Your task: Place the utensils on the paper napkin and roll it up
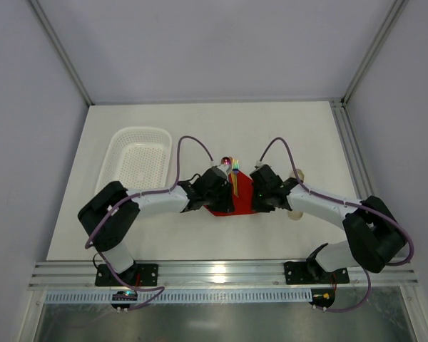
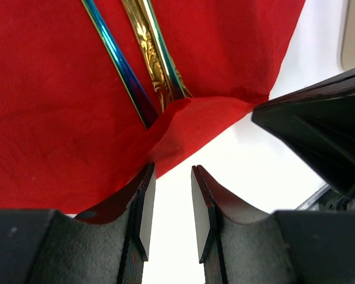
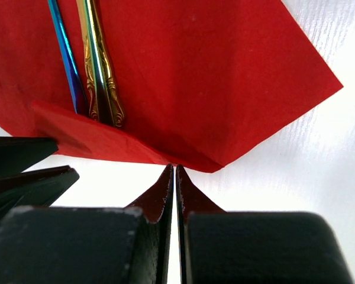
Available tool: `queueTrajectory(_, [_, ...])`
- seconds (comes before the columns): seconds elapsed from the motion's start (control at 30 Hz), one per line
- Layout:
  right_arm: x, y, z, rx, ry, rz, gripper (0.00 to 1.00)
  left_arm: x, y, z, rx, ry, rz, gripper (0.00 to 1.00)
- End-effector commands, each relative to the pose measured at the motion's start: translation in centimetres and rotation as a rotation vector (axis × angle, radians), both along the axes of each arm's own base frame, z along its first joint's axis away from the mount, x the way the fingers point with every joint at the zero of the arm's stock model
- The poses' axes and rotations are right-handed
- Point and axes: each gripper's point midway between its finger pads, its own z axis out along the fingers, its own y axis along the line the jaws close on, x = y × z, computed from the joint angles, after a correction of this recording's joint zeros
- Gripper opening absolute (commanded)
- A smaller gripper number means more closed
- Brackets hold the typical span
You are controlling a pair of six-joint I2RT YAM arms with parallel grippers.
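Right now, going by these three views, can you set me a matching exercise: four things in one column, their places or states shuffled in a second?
Things
1. left gripper
2. right gripper
3. white perforated plastic basket
4. slim iridescent metal spoon and fork

Places or states
A. lying on the red square paper napkin, handle ends under its folded-up corner
B. jaws closed, tips at the napkin's fold
C. jaws apart
D. off to the napkin's left in the top view, not touching it

Pairs: 1-C, 2-B, 3-D, 4-A
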Motion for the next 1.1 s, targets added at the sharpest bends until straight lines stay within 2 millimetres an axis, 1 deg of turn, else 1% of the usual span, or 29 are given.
queueTrajectory(0.0, [1.2,0.8,0.4,0.013,-0.03,0.006,0.04,0.7,-0.9,1.9,-0.027,-0.035,-0.005,0.35])
queueTrajectory(0.13, [1.0,0.3,-0.7,-0.013,-0.013,-0.003,0.04,0.7,-1.1,2.3,-0.038,-0.039,-0.014,0.35])
queueTrajectory(0.23, [0.9,0.1,-0.9,-0.025,-0.013,-0.006,0.04,0.6,-1.5,2.4,-0.053,-0.035,-0.027,0.36])
queueTrajectory(0.4, [0.8,0.0,-0.7,-0.02,-0.013,-0.007,0.04,0.6,-2.4,2.1,-0.08,-0.027,-0.05,0.36])
queueTrajectory(0.53, [0.8,0.4,-0.1,0.011,-0.015,-0.012,0.04,0.8,-2.3,1.2,-0.062,-0.023,-0.046,0.36])
queueTrajectory(0.57, [0.7,0.7,0.0,0.029,-0.016,-0.01,0.06,0.7,-2.4,0.9,-0.057,-0.02,-0.048,0.36])
queueTrajectory(0.6, [0.7,0.8,0.4,0.047,-0.024,-0.015,0.08,0.8,-2.3,0.7,-0.054,-0.018,-0.047,0.36])
queueTrajectory(0.63, [0.5,0.7,0.2,0.058,-0.021,-0.035,0.11,0.6,-2.3,0.5,-0.05,-0.013,-0.049,0.35])
queueTrajectory(0.67, [0.6,0.8,0.4,0.077,-0.036,-0.045,0.19,0.7,-2.3,0.4,-0.048,-0.013,-0.046,0.36])
queueTrajectory(0.7, [0.8,0.6,0.5,0.086,-0.052,-0.069,0.22,0.7,-2.2,0.3,-0.046,-0.013,-0.043,0.36])
queueTrajectory(0.73, [0.4,0.1,0.3,0.099,-0.063,-0.086,0.33,0.7,-2.2,0.2,-0.046,-0.011,-0.044,0.35])
queueTrajectory(0.77, [0.6,0.2,0.5,0.126,-0.074,-0.117,0.39,0.7,-2.1,0.1,-0.043,-0.009,-0.04,0.36])
queueTrajectory(0.8, [0.2,-0.1,0.3,0.134,-0.076,-0.13,0.48,0.6,-2.0,0.0,-0.042,-0.007,-0.039,0.36])
queueTrajectory(0.87, [0.3,-0.2,0.4,0.15,-0.087,-0.158,0.52,0.5,-1.9,-0.1,-0.043,-0.003,-0.036,0.35])
queueTrajectory(0.9, [0.1,-0.6,0.1,0.145,-0.088,-0.174,0.54,0.5,-1.9,-0.1,-0.044,-0.006,-0.036,0.36])
queueTrajectory(0.97, [0.2,-0.7,0.5,0.167,-0.112,-0.202,0.58,0.4,-1.9,-0.1,-0.047,-0.005,-0.035,0.36])
queueTrajectory(1.0, [0.1,-1.0,0.3,0.163,-0.116,-0.217,0.59,0.5,-1.9,-0.1,-0.048,-0.004,-0.034,0.36])
queueTrajectory(1.07, [0.6,-1.3,0.6,0.161,-0.148,-0.234,0.62,0.3,-1.9,-0.1,-0.049,-0.002,-0.038,0.35])
